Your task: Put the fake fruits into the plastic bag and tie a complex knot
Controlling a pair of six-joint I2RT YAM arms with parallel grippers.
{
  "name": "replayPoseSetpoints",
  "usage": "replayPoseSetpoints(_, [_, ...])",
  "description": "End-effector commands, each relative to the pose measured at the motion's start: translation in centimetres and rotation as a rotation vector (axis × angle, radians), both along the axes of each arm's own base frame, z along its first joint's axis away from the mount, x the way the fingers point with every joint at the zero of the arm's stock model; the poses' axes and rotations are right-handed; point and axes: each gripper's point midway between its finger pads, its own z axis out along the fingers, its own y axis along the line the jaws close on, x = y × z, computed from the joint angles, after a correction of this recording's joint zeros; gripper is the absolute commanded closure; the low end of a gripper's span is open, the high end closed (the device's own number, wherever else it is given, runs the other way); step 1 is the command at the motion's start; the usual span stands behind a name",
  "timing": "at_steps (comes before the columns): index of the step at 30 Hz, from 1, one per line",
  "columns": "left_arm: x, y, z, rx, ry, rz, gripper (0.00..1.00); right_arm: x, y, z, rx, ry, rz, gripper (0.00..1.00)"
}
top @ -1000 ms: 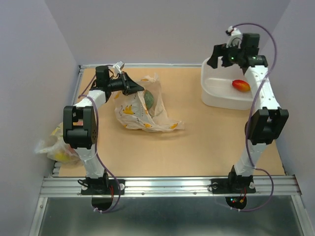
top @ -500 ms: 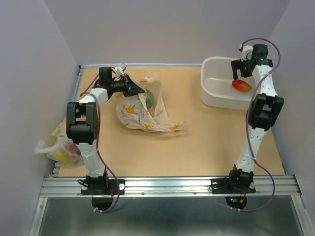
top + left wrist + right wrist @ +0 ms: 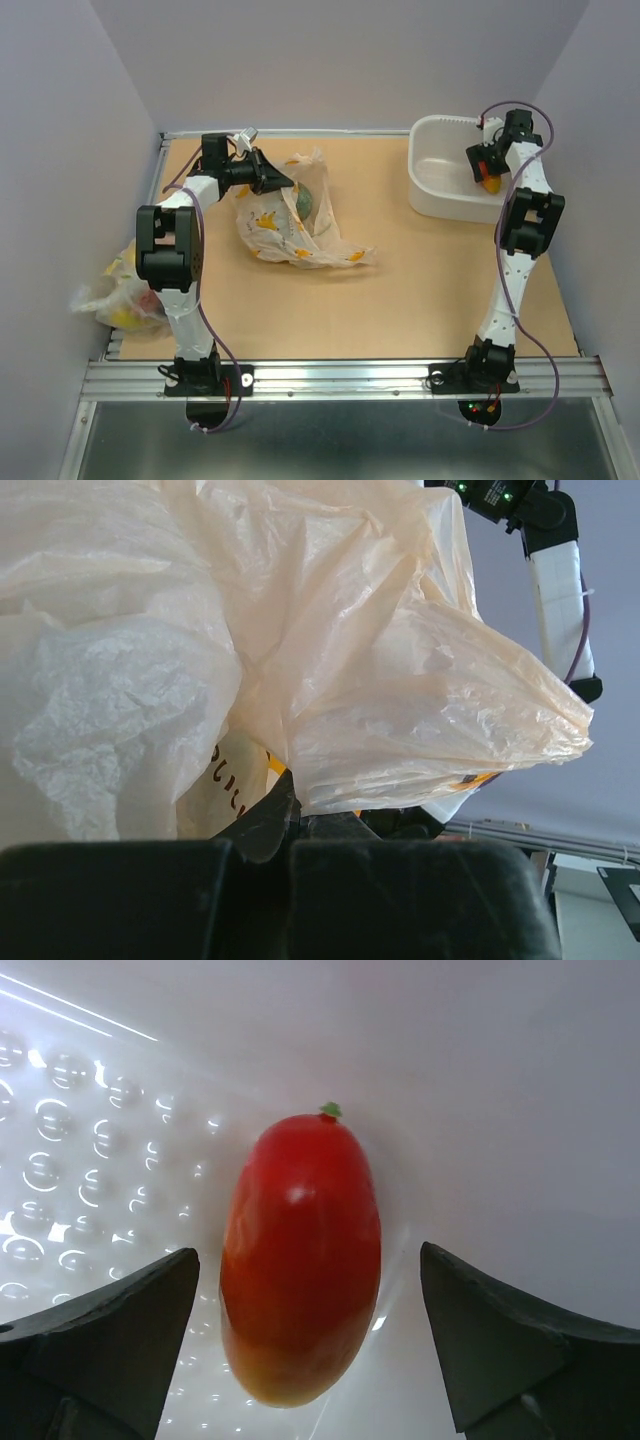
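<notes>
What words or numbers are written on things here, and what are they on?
Dark marks on the plastic bag: maybe letters, sideways on a fold, too crumpled to read.
Orange-yellow prints on the bag: too small to tell if they hold words.
Tub, red fruit: no writing shows.

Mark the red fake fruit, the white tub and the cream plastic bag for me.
Red oval fake fruit [image 3: 300,1270]: right wrist view, middle of its body.
White rigid plastic tub [image 3: 426,188]: top external view, its left wall.
Cream translucent plastic bag [image 3: 275,238]: top external view, its crumpled near panel.
</notes>
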Motion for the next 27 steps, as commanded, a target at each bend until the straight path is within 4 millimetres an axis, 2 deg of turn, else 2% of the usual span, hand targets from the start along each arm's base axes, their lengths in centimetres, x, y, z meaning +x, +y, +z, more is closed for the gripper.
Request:
replayPoseSetpoints(1, [0.8, 0.0, 1.6, -0.006, -0.066, -0.022, 1.0, 0.1, 0.4, 0.3, 0.025, -0.016, 0.041, 0.09])
replayPoseSetpoints(2, [0.9, 0.0, 1.6, -0.004, -0.07, -0.022, 1.0, 0.0, 0.6, 0.4, 0.03, -0.017, 0.045, 0.14])
replayPoseSetpoints(3, [1.0, 0.1, 1.6, -0.004, -0.068, -0.021, 1.0, -0.1, 0.5, 0.4, 0.035, -0.016, 0.04, 0.25])
replayPoseSetpoints(6, [1.1, 0.0, 1.7, -0.004, -0.071, -0.022, 1.0, -0.5, 0.7, 0.6, 0.045, -0.011, 0.031, 0.48])
replayPoseSetpoints(7, [1.1, 0.0, 1.8, -0.003, -0.074, -0.023, 1.0, -0.4, 0.9, 1.4, 0.053, -0.025, 0.028, 0.55])
replayPoseSetpoints(8, [1.1, 0.0, 1.7, -0.003, -0.074, -0.023, 1.0, -0.4, 1.1, 2.1, 0.06, -0.037, 0.027, 0.7])
replayPoseSetpoints(9, [1.0, 0.0, 1.8, -0.003, -0.076, -0.023, 1.0, -0.4, 1.2, 2.8, 0.075, -0.052, 0.013, 0.76])
replayPoseSetpoints(12, [0.9, 0.0, 1.6, -0.002, -0.075, -0.027, 1.0, 0.3, 2.5, 7.9, 0.147, -0.157, 0.006, 0.89])
replayPoseSetpoints(13, [0.8, 0.0, 1.7, -0.003, -0.076, -0.028, 1.0, 0.3, 3.7, 11.0, 0.188, -0.217, 0.037, 0.9])
replayPoseSetpoints(16, [0.6, 0.1, 1.8, 0.0, -0.082, -0.03, 1.0, -0.2, 6.4, 15.9, 0.314, -0.303, 0.078, 0.91])
replayPoseSetpoints(17, [0.5, 0.1, 1.9, 0.0, -0.087, -0.034, 1.0, -0.8, 7.2, 18.5, 0.338, -0.345, 0.094, 0.91])
replayPoseSetpoints(18, [0.4, 0.0, 2.0, -0.001, -0.09, -0.037, 1.0, -1.2, 7.9, 19.8, 0.369, -0.362, 0.108, 0.91])
replayPoseSetpoints(19, [0.3, 0.1, 1.9, 0.0, -0.09, -0.036, 1.0, -2.1, 9.4, 22.1, 0.429, -0.391, 0.138, 0.91])
replayPoseSetpoints(20, [0.2, 0.1, 2.0, -0.001, -0.091, -0.039, 1.0, -2.3, 10.1, 22.1, 0.468, -0.384, 0.151, 0.91])
replayPoseSetpoints(21, [0.1, 0.1, 1.9, -0.002, -0.091, -0.041, 1.0, -3.2, 11.2, 24.3, 0.495, -0.412, 0.176, 0.91])
replayPoseSetpoints(23, [0.0, 0.0, 2.0, -0.002, -0.094, -0.046, 1.0, -4.7, 13.8, 25.4, 0.59, -0.394, 0.215, 0.91])
replayPoseSetpoints(24, [-0.1, 0.0, 2.1, -0.002, -0.098, -0.046, 1.0, -6.0, 15.9, 27.0, 0.615, -0.398, 0.247, 0.91])
replayPoseSetpoints(25, [-0.3, 0.0, 2.2, -0.002, -0.102, -0.05, 1.0, -6.9, 17.5, 26.2, 0.656, -0.358, 0.274, 0.91])
replayPoseSetpoints(26, [-0.5, 0.0, 2.3, -0.004, -0.105, -0.055, 1.0, -8.4, 20.4, 27.0, 0.679, -0.345, 0.328, 0.91])
replayPoseSetpoints(27, [-0.7, 0.0, 2.4, -0.006, -0.105, -0.057, 1.0, -9.2, 22.2, 26.7, 0.692, -0.323, 0.361, 0.91])
